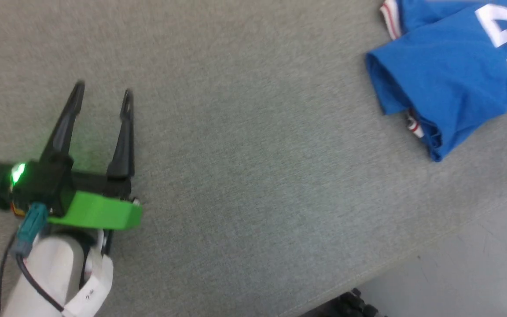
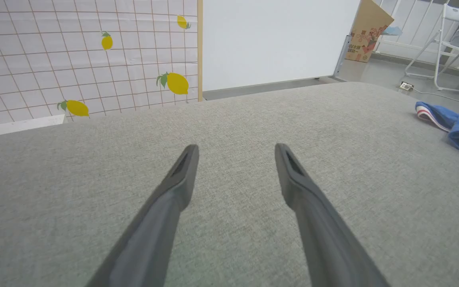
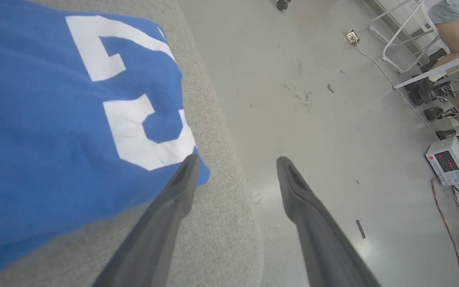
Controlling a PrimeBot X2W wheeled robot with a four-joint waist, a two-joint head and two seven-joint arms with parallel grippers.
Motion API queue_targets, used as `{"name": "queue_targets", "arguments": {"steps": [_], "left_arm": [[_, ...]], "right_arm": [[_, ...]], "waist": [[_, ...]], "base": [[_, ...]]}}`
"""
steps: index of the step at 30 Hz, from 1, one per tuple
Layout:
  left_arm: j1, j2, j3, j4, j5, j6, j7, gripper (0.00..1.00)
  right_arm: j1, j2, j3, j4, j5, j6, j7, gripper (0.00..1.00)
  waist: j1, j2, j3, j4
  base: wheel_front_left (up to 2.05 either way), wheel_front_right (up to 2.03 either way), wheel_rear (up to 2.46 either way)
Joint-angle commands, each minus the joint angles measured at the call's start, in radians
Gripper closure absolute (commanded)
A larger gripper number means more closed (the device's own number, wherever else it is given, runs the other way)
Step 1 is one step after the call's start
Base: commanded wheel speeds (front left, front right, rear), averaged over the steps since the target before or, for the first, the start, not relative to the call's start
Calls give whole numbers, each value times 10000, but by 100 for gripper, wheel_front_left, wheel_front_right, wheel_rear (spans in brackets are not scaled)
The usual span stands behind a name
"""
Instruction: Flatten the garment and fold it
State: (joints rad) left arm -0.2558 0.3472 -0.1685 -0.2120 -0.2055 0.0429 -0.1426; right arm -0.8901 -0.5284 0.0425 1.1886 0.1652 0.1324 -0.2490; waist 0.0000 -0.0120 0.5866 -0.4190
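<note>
We find the garment (image 1: 451, 75) lying doubled over on itself at the right-hand edge of the table (image 1: 236, 154), print uppermost, one blue corner close to the rim. The right gripper (image 3: 237, 160) stands released and holds nothing. It hangs astride that rim, half over the blue corner and half over the floor (image 3: 313, 99). The left gripper (image 1: 103, 90) is likewise spread and empty over bare table, well apart from the garment, which lies to its right. We judge the right arm much the nearer for any further smoothing or folding. The garment's long axis cannot be settled, since the head view cuts it off.
</note>
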Motion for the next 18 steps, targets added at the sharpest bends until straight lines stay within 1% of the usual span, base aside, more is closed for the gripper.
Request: {"name": "queue_targets", "arguments": {"steps": [1,4,7,8,13,15,18], "left_arm": [[335,-52,108,142,-133,120,-172,0],[930,-201,189,423,-290,284,-409,0],[1369,-318,238,621,-394,413,-569,0],[1534,-385,258,687,-449,470,-628,0],[1893,-568,181,940,-560,531,-777,0],[1980,-625,166,1043,-600,554,-820,0],[2122,-711,153,1183,-629,630,-874,0]], "right_arm": [[431,51,-161,-158,-129,-17,-103,0],[1271,177,-529,-934,-327,-17,-120,0],[2370,399,-1003,-2003,-483,-17,-124,0],[2889,577,-1201,-2579,-555,-17,-124,0],[4686,1244,-2027,-4515,-726,-17,-126,0],[5283,1612,-2198,-5388,-754,-17,-110,0],[6044,2190,-2325,-6850,-776,-17,247,0]], "waist": [[0,120,-1629,317],[0,120,-2340,511],[0,120,-2910,758],[0,120,-3115,875],[0,120,-3762,1496],[0,120,-3952,1755],[0,120,-4210,2162]], "base": [[0,0,0],[0,0,0],[0,0,0],[0,0,0],[0,0,0],[0,0,0],[0,0,0]]}}
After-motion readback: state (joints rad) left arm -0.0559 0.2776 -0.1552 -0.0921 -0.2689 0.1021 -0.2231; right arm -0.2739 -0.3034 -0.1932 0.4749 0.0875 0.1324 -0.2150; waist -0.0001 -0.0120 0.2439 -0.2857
